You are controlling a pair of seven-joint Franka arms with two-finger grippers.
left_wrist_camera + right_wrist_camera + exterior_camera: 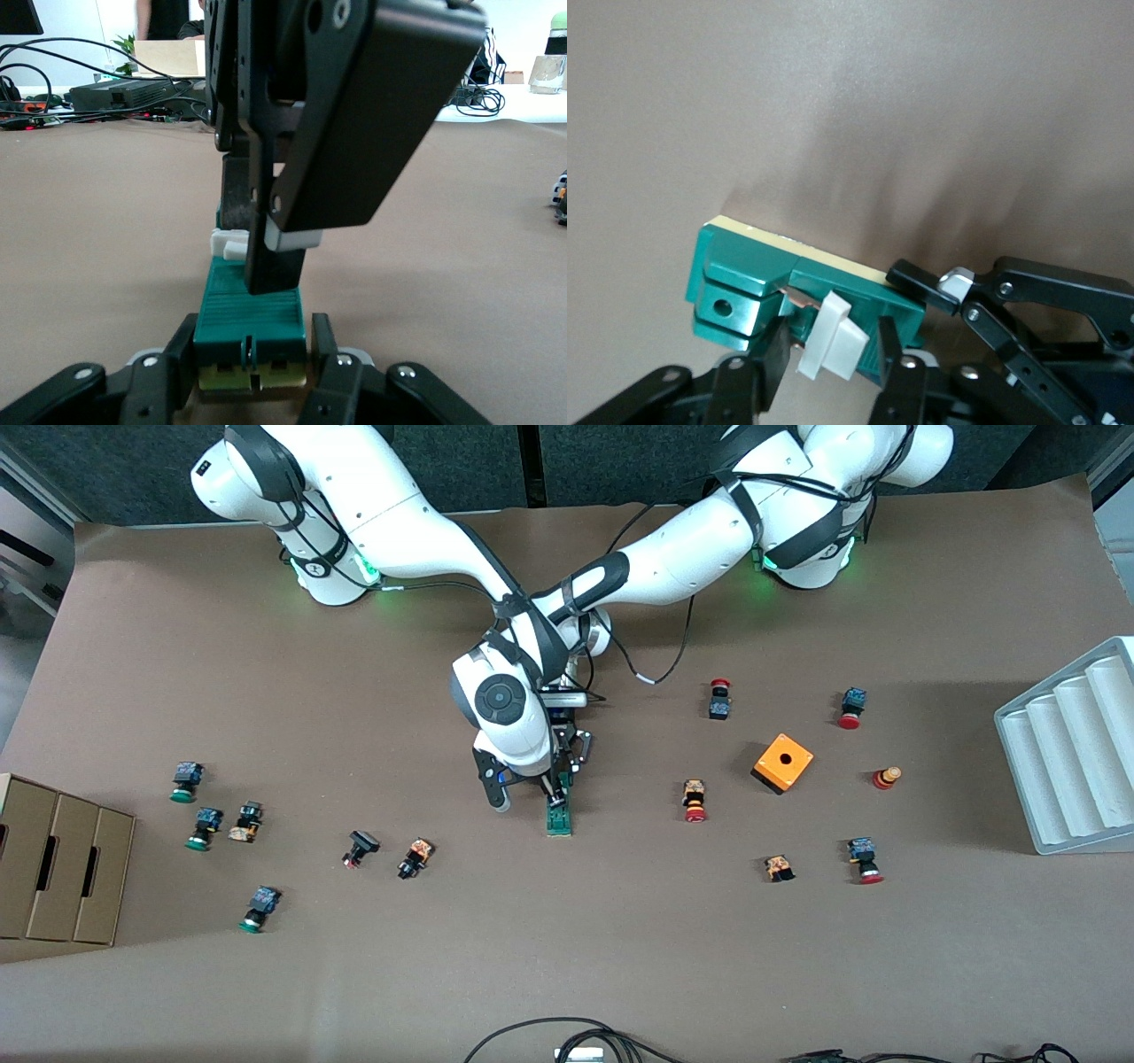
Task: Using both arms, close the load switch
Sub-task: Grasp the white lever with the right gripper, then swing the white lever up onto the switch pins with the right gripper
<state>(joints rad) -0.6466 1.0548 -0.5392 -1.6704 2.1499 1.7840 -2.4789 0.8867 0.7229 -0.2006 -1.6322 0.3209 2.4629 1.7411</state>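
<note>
The brown tabletop (567, 957) carries scattered push buttons and, near its middle, the load switch (559, 815), lying flat beneath both arms. The left tool (252, 372) is clenched on the switch's end, its fingers against both flanks. The right tool (833, 354) straddles the white lever (831, 338); whether it presses yet I cannot tell. The switch looks light, rigid plastic, likely to skid, so pinning the body while pushing the lever seems wise.

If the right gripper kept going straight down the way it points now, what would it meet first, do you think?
Most likely the white lever of the load switch, which sits between the right gripper fingers. The left gripper clamps the switch's end; how deep is unclear.
</note>
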